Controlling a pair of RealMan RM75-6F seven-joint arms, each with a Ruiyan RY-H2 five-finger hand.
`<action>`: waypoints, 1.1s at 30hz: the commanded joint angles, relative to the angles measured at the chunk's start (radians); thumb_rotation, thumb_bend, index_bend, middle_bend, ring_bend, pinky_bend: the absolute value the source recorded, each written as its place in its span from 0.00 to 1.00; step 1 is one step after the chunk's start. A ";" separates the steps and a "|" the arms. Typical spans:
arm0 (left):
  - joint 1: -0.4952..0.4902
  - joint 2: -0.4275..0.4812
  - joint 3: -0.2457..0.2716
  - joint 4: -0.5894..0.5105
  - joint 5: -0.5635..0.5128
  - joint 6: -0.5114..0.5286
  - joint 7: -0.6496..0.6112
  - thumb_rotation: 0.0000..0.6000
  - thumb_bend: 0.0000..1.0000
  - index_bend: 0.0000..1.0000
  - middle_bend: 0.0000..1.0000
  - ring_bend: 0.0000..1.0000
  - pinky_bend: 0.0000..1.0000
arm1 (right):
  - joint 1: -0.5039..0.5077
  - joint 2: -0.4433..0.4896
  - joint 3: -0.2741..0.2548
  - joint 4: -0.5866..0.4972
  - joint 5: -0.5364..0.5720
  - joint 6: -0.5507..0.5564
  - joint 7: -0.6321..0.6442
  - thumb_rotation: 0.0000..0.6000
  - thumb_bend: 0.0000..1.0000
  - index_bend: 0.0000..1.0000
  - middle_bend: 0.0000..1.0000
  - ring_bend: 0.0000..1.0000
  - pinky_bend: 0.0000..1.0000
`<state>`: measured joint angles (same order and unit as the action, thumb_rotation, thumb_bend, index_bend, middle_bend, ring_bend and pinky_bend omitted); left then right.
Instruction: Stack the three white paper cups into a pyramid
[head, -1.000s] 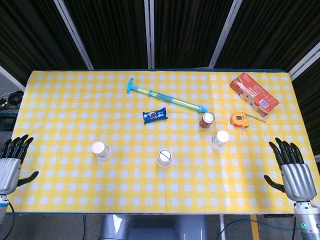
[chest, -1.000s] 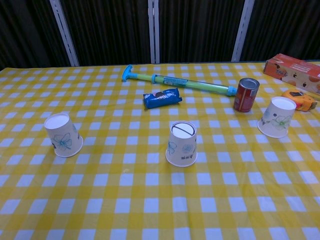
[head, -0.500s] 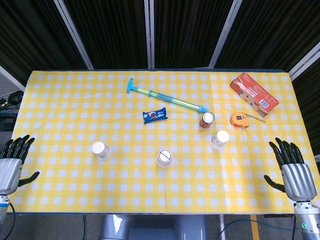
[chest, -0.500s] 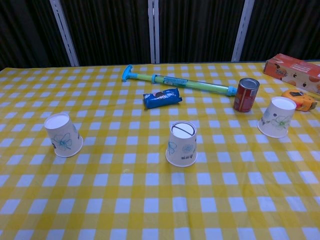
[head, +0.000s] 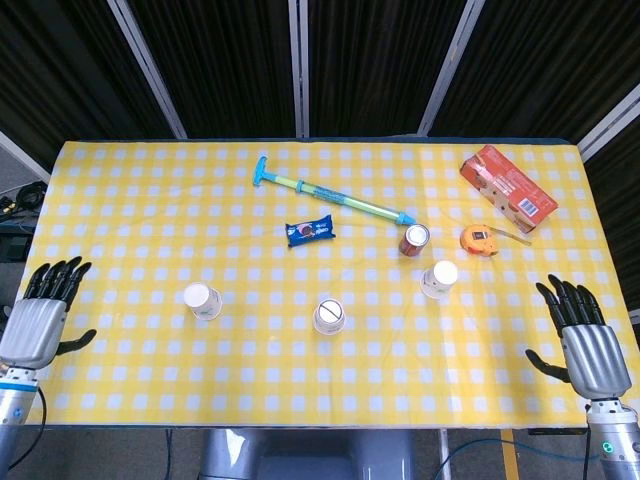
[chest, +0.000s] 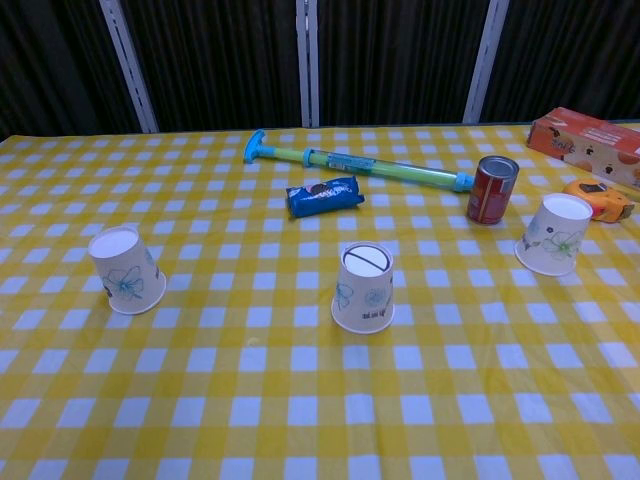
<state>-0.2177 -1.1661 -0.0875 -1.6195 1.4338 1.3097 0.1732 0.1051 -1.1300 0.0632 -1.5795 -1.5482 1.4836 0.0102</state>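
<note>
Three white paper cups with flower prints stand upside down on the yellow checked table: a left cup, a middle cup and a right cup. They are well apart from one another. My left hand hovers open by the table's front left edge, left of the left cup. At the front right edge my right hand is open with fingers spread. Neither hand touches a cup, and the chest view shows no hands.
Behind the cups lie a blue-green pump tube, a blue snack packet, a red can, an orange tape measure and an orange box.
My left hand has moved right and a little forward, toward the left cup. The right hand and all cups stay where they were.
</note>
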 joint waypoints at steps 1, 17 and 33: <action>-0.106 -0.008 -0.057 -0.042 -0.080 -0.136 0.074 1.00 0.18 0.15 0.00 0.00 0.00 | 0.003 0.003 0.002 0.004 0.004 -0.005 0.031 1.00 0.08 0.09 0.00 0.00 0.00; -0.325 -0.107 -0.102 -0.098 -0.353 -0.357 0.325 1.00 0.18 0.26 0.00 0.00 0.00 | 0.009 0.017 0.017 0.043 0.043 -0.030 0.136 1.00 0.08 0.09 0.00 0.00 0.00; -0.400 -0.210 -0.064 -0.036 -0.481 -0.354 0.414 1.00 0.30 0.39 0.00 0.00 0.00 | 0.003 0.013 0.020 0.058 0.040 -0.012 0.172 1.00 0.08 0.09 0.00 0.00 0.00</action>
<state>-0.6151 -1.3736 -0.1539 -1.6571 0.9547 0.9534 0.5866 0.1079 -1.1166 0.0836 -1.5215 -1.5082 1.4717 0.1823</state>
